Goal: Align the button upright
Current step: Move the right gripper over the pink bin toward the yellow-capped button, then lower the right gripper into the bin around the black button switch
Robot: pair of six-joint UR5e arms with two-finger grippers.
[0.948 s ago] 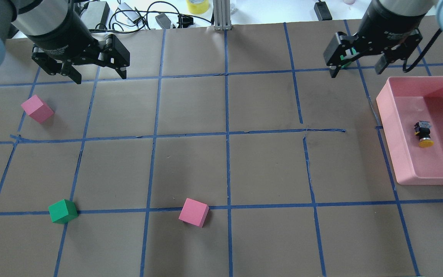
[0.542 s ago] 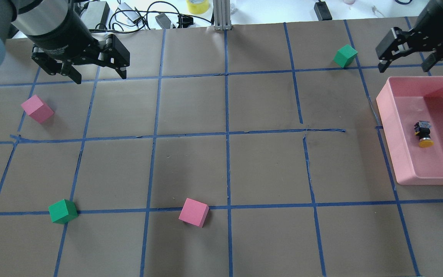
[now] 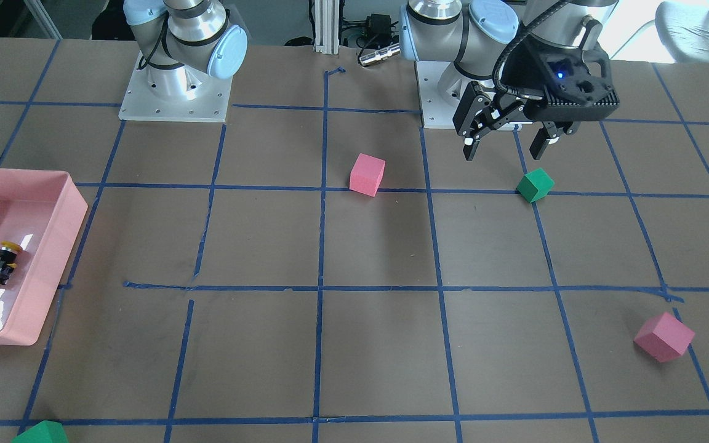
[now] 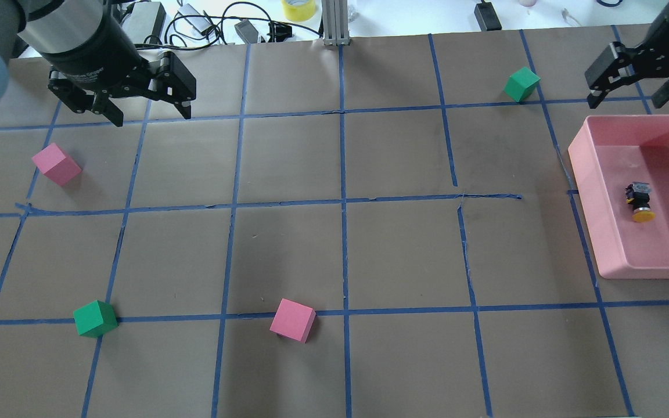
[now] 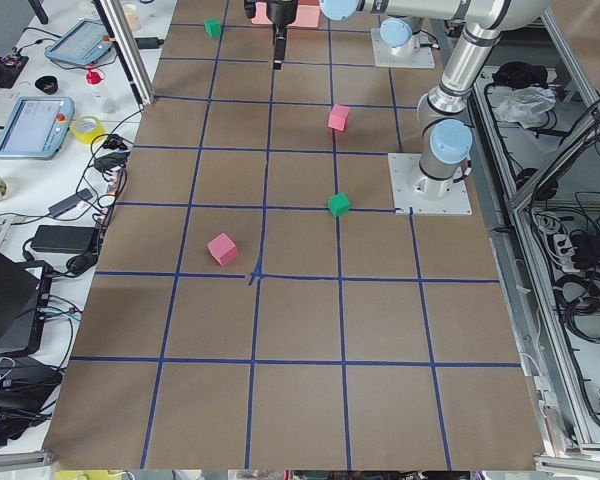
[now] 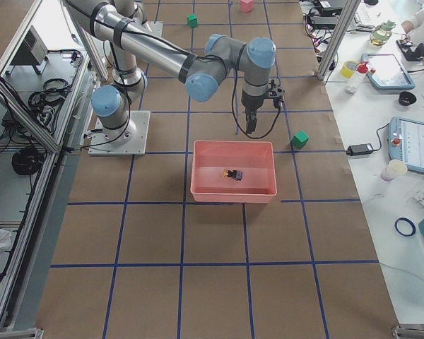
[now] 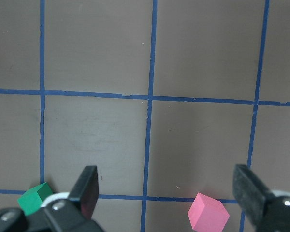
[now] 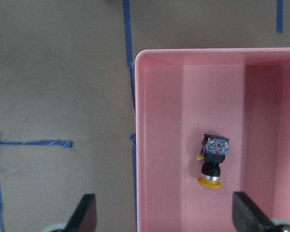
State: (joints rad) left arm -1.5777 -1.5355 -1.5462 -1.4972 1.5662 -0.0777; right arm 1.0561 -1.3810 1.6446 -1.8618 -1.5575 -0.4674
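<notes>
The button lies on its side in the pink bin, with its yellow cap toward the robot and its grey base away. It also shows in the right wrist view and the front view. My right gripper is open and empty. It hovers over the bin's far edge, apart from the button; one finger is over the bin, the other outside it. My left gripper is open and empty over the far left of the table.
A green cube sits left of the right gripper. A pink cube lies below the left gripper. Another green cube and another pink cube lie near the front. Cables and gear line the far table edge.
My right gripper has moved to the right, from over the far green cube to the bin's far edge. The cube now shows uncovered. The left gripper has not moved.
</notes>
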